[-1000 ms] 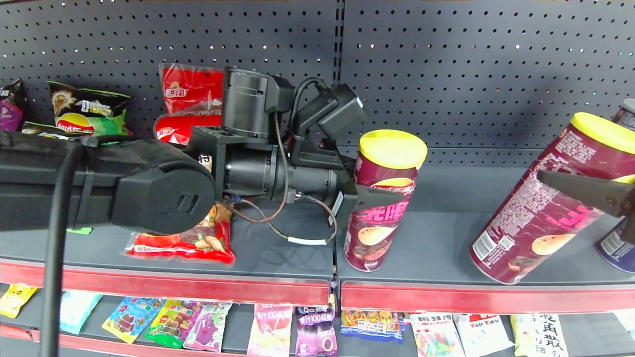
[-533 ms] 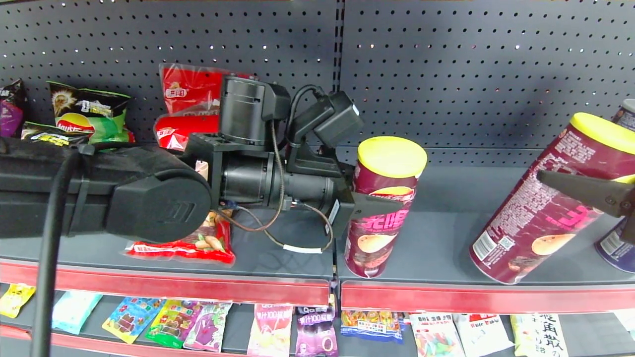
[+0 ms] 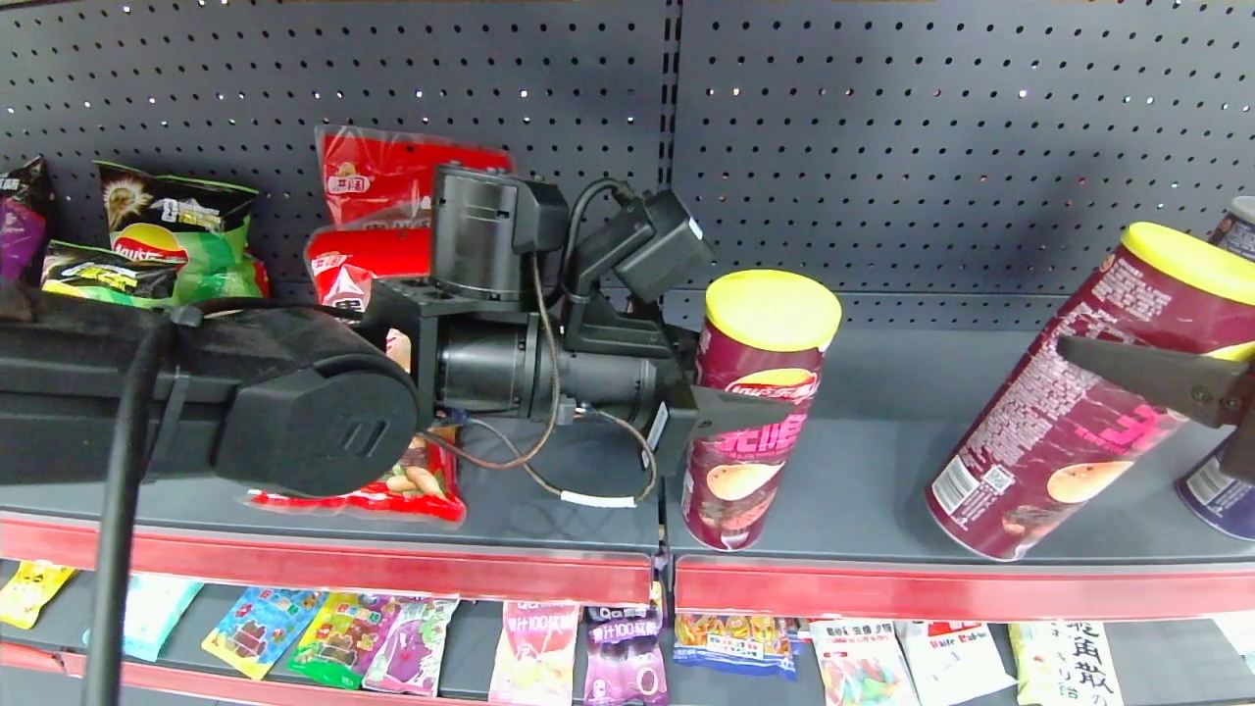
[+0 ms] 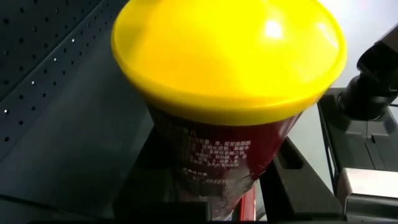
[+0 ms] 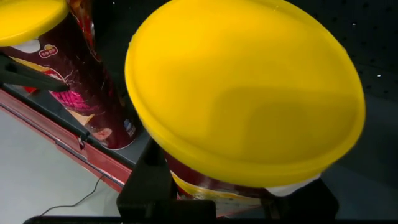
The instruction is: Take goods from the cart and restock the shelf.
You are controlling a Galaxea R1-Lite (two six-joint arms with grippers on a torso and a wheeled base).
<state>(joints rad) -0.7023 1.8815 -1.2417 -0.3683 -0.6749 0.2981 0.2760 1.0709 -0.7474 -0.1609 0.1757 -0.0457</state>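
- The chip can, a maroon tube with a yellow lid, stands almost upright with its base at the front edge of the grey shelf. The left gripper clamps it around the middle.
- The second can has the same maroon body and yellow lid. It is well apart to the right and leans hard, top to the right, with its lower rim on the shelf. The right gripper pinches its upper half.

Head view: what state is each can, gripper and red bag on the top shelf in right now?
left can: upright, lid on, gripped.
right can: tilted, lid on, gripped.
left gripper: shut on left can.
right gripper: shut on right can.
standing red bag: leaning on the back panel.
flat red bag: lying on the shelf.
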